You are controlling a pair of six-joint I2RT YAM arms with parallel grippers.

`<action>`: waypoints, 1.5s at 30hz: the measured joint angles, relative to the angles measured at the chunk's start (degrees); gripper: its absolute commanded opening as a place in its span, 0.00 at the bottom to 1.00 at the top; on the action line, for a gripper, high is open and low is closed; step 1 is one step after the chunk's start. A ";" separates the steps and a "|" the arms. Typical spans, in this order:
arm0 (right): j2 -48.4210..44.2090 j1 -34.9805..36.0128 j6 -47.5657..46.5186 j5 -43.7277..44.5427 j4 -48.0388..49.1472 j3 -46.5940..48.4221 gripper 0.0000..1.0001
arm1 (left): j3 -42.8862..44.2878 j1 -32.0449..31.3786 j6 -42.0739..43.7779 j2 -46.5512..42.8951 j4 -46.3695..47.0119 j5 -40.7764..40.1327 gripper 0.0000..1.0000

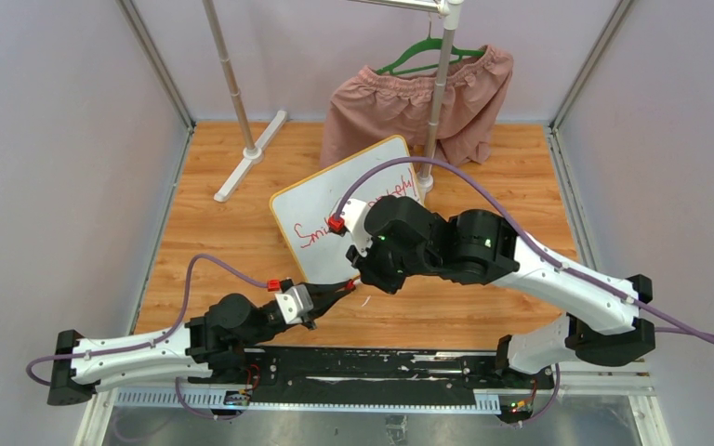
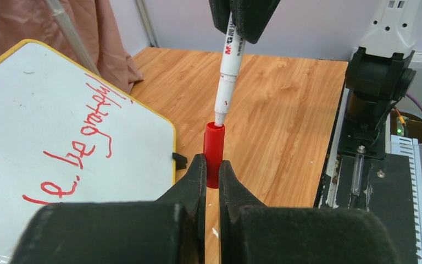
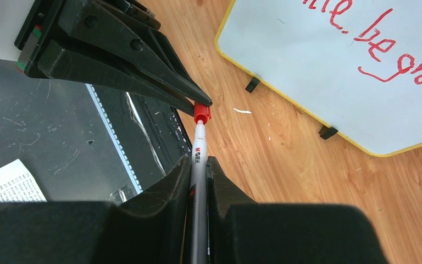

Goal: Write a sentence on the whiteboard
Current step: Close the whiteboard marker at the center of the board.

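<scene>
The whiteboard lies flat on the wooden table, and the red sentence slants across it. Just off the board's near edge, the left gripper is clamped on a red cap with the mouth facing away from it. The right gripper pinches the white marker by its barrel. The marker's tip meets the cap's mouth and its long axis leans slightly off the cap's. Seating it likely needs a straight push along that axis.
</scene>
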 measured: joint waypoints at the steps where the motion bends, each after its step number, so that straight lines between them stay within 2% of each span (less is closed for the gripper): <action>1: 0.00 0.00 0.02 -0.02 0.15 -0.11 0.00 | 0.00 0.00 0.00 0.20 0.09 0.11 0.00; 21: 1.53 0.00 1.01 -0.31 3.15 -3.65 0.00 | 0.68 0.00 -0.63 0.07 -1.66 1.38 0.00; 45: 3.74 0.00 5.27 -1.92 11.23 -12.63 0.00 | 2.43 0.11 -2.75 -0.11 -14.03 2.49 0.00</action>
